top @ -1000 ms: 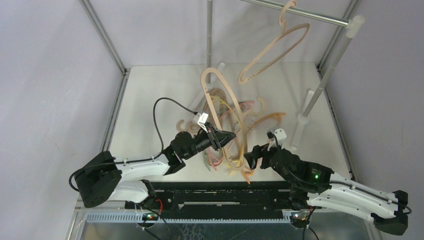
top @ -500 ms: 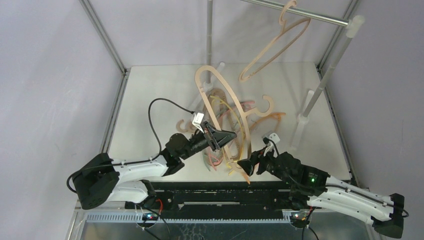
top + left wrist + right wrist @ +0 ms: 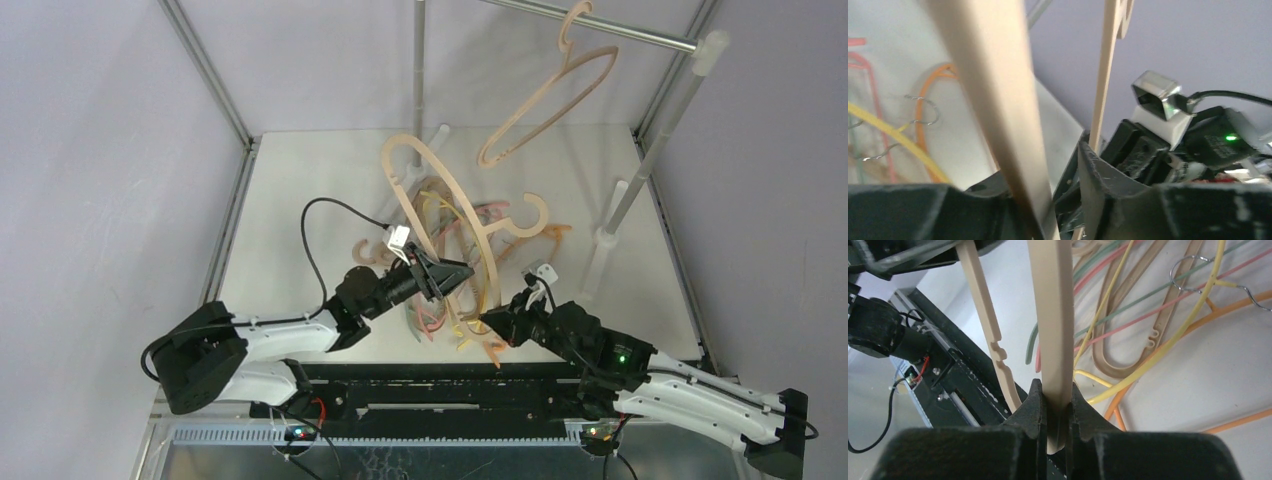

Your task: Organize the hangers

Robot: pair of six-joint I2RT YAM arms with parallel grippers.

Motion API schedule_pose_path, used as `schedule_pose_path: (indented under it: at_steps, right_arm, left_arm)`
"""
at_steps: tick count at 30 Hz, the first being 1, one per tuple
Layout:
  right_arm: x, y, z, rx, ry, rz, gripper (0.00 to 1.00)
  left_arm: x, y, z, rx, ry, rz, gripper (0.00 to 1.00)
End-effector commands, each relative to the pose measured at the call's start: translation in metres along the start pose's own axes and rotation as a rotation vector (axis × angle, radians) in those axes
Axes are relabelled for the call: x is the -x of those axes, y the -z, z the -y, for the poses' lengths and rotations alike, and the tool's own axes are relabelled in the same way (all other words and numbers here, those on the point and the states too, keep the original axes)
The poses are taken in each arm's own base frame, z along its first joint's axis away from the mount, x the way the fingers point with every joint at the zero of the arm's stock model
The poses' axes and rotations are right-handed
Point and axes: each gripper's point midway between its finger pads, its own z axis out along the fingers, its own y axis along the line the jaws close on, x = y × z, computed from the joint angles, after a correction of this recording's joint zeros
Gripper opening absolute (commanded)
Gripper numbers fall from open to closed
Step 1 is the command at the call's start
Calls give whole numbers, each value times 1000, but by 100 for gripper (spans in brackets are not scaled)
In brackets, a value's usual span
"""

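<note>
Between the fingers of the right claw (image 3: pixel 1054 390), pinched tight with no gap on either side: the straight bar of a thick beige plastic hanger (image 3: pixel 1052 315), held clear of the white table (image 3: pixel 1198 405) and rising steeply away from the grip. Just left of that claw, the same hanger's other arm, notched along one edge. Further up the same hanger, left of the right claw: the left claw (image 3: pixel 447 277), fingers set on either side of the bar, bar against one finger, dark gap toward the other; merely straddled, not pinched. Beyond and below both claws, lying on that table: a tangle of thin hangers (image 3: pixel 1168 346) in yellow, orange, pink and pale green, with a flat beige hanger (image 3: pixel 1153 337) among them. Far beyond the claws and well above them, a second beige hanger (image 3: pixel 524 108) hooked over a silver metal rail (image 3: pixel 630 32).
</note>
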Motion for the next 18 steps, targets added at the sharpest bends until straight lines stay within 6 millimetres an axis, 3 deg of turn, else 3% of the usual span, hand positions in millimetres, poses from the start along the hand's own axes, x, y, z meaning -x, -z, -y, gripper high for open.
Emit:
schedule_pose_path:
  at_steps: [1,2,7,10,13,18]
  right_arm:
    - [17,2,7,-71,-16,31,0]
    - [15,3,13,-104,-21,21,0]
    - [4,13,45,-307,-86,-24,0]
    - [9,27,68,-461,-137,1,0]
    - [21,54,97,-659,-171,52,0]
    - [58,79,116,-807,-211,182,0]
  left_arm:
    - [-18,6,-29,134,-29,-52,49]
    - [-20,10,-36,172,-44,-61,63]
    - [-17,30,-58,296,-86,-52,78]
    - [-10,35,-60,321,-124,-38,80]
    - [-4,37,-54,311,-132,-25,80]
    - [3,43,-46,293,-134,-6,80]
